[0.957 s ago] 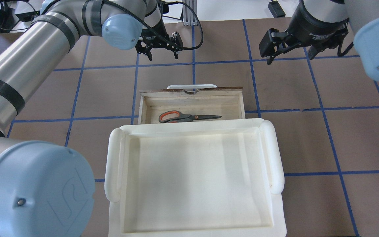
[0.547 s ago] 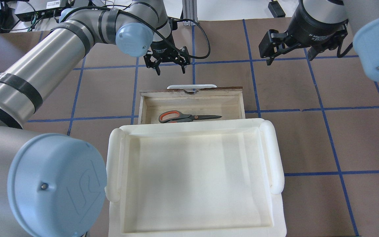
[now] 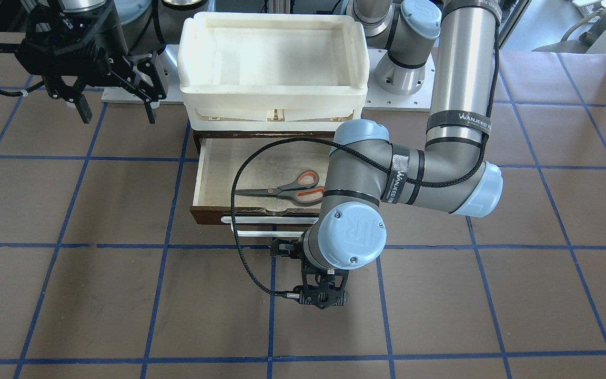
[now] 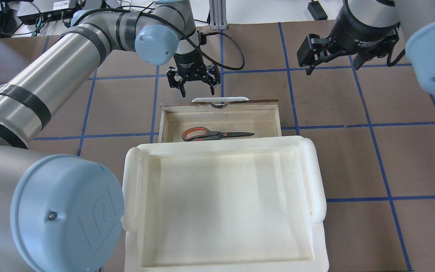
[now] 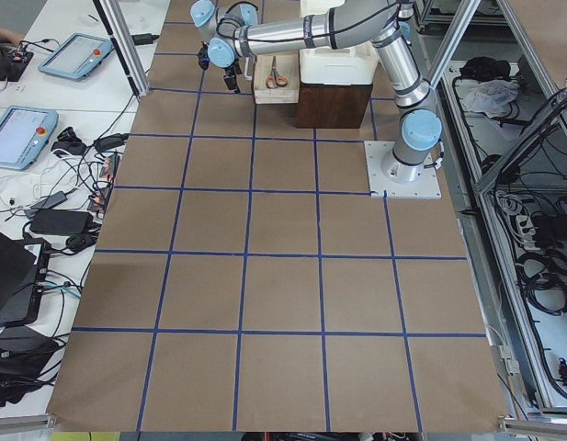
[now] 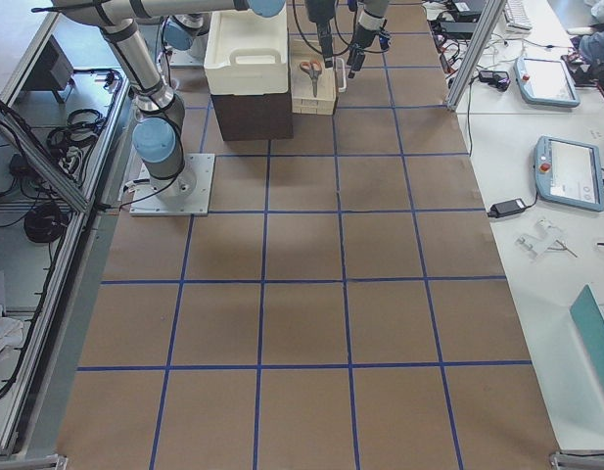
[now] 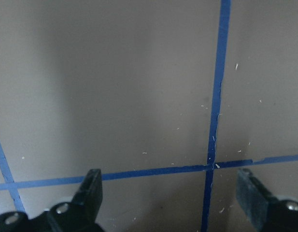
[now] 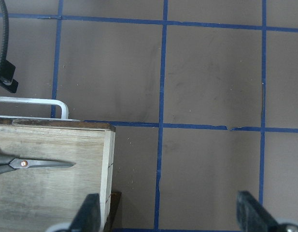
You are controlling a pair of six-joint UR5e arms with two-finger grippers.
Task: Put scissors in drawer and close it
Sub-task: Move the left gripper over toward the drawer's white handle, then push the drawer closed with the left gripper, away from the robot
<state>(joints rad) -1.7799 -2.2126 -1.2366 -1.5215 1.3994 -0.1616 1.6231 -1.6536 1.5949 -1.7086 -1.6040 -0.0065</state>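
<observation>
Scissors point(image 4: 213, 134) lie flat inside the open drawer point(image 4: 163, 124), blades toward the robot's right, so by my judgement only the closing remains. The left end effector point(image 4: 198, 90) hangs just beyond the white bar handle point(image 4: 220, 99), fingers spread wide and holding nothing, apparently placed to push the front in. The right end effector point(image 4: 331, 65), likewise wide open and empty, hovers well aside above the table point(image 4: 353, 158).

1. The left end effector point(image 4: 197, 90) moves in toward the drawer point(image 4: 221, 113) and now hangs just beyond its handle point(image 4: 220, 99).
2. The left arm's elbow swings further in over the tabletop point(image 4: 334, 158).
</observation>
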